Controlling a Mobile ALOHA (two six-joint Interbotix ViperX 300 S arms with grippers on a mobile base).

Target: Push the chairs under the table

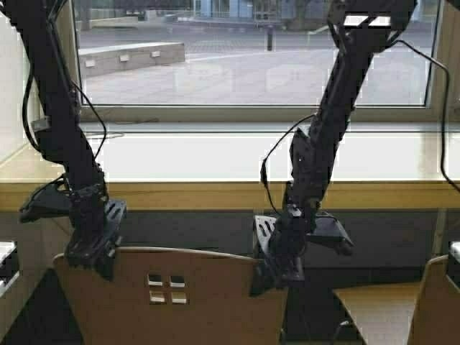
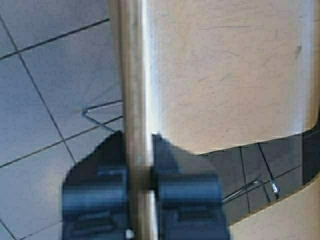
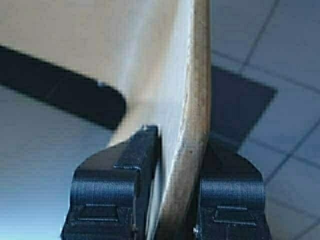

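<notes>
Left claw gripping light-brown moulded plywood chair (image 1: 172, 295) backrest, right claw closing on it.
Left claw clamping its top edge, right claw closing around it, facing pale wood-edged bench (image 1: 215, 169).

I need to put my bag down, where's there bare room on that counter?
The table top is bare between the two arms. It is crowded lower down, where the left gripper clamps the chair backrest and the right gripper is closing on it.
</notes>
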